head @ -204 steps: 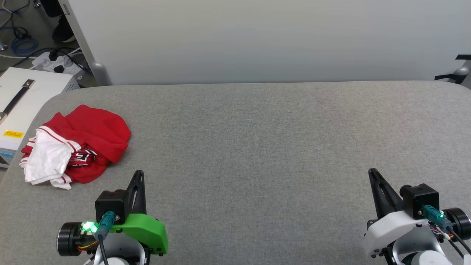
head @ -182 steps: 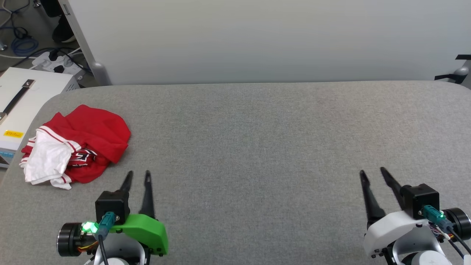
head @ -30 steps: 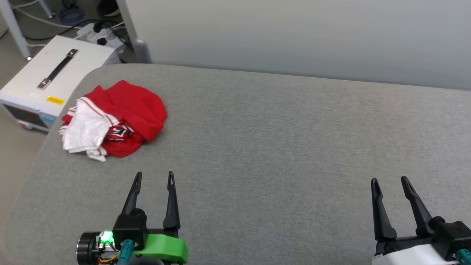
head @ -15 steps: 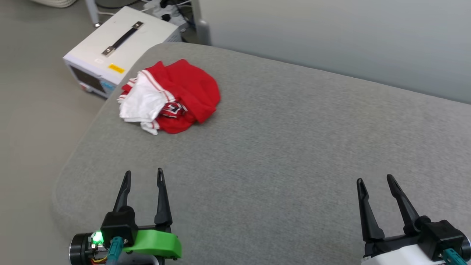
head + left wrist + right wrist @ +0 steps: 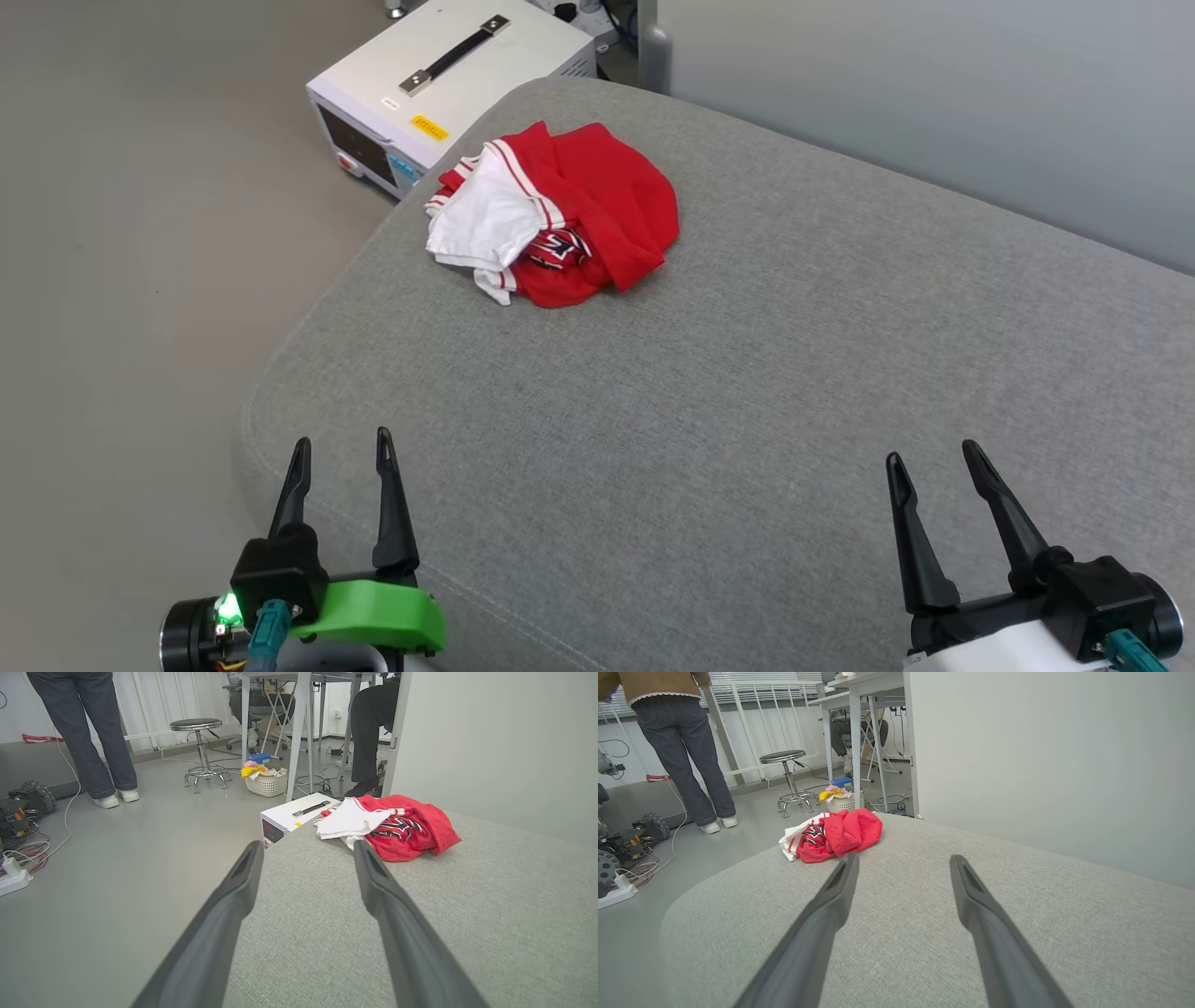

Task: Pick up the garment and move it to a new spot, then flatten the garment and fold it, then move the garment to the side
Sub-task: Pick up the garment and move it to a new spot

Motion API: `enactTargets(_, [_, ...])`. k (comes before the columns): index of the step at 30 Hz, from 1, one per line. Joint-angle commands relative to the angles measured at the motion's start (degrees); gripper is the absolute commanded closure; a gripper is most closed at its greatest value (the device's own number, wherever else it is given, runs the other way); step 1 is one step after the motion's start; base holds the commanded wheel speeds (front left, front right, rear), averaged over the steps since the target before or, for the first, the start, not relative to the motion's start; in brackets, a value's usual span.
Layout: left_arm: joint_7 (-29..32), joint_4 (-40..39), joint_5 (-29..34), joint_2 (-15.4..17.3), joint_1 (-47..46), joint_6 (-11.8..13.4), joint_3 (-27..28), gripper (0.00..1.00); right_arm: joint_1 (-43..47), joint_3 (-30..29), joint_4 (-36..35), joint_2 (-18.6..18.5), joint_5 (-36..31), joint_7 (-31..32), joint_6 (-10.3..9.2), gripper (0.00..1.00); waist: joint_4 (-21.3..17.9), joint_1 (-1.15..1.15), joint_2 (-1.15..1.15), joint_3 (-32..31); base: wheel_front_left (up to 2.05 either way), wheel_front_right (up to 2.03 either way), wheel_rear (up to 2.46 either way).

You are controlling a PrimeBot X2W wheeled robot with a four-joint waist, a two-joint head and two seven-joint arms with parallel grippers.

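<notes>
"What are the fingers doing?"

"The left gripper (image 5: 342, 439) has its two fingers apart, with nothing between them. The right gripper (image 5: 933, 452) is the same, open and empty. Both are at the near side of the grey pad (image 5: 747, 392)."

"Where is the garment (image 5: 607, 187)?"

"Well away from both. It lies in a red and white heap at the pad's far left corner, near a white box (image 5: 439, 84) on the floor."
</notes>
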Motion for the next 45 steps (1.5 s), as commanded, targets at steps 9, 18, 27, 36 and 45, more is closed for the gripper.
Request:
enactTargets(9, [-0.34,0.63,-0.73,-0.14,-1.75,-0.93,1.26,0.0,-1.51,0.61,-0.29,-0.07,-0.72,-0.27,-0.04,0.0,-0.19,0.0,0.0,1.14,0.0,0.0,0.0])
enactTargets(18, [-0.34,3.03,-1.77,1.21,-16.84,-10.29,9.26,0.0,-4.65,0.73,-1.93,-0.07,-3.36,-0.27,-0.04,0.0,-5.38,0.0,0.0,6.81,0.0,0.0,0.0])
enactTargets(27, [-0.34,10.66,-4.31,8.62,-36.87,-15.5,13.05,0.0,-9.87,0.64,-5.5,-2.14,-4.65,-0.27,-0.04,0.0,-12.12,0.0,0.0,16.47,0.0,0.0,0.0])
enactTargets(36, [11.65,24.03,-16.7,18.67,-51.86,-15.83,0.26,0.0,-13.56,-0.02,-8.88,-3.66,-5.37,-0.27,-0.04,0.0,-15.13,0.0,0.0,23.16,0.0,0.0,0.0])
enactTargets(45, [39.65,30.87,-35.11,27.11,-58.92,-15.84,-10.02,0.0,-15.87,-0.71,-10.35,-4.69,-5.71,-0.27,-0.04,0.0,-16.5,0.0,0.0,27.03,0.0,0.0,0.0])
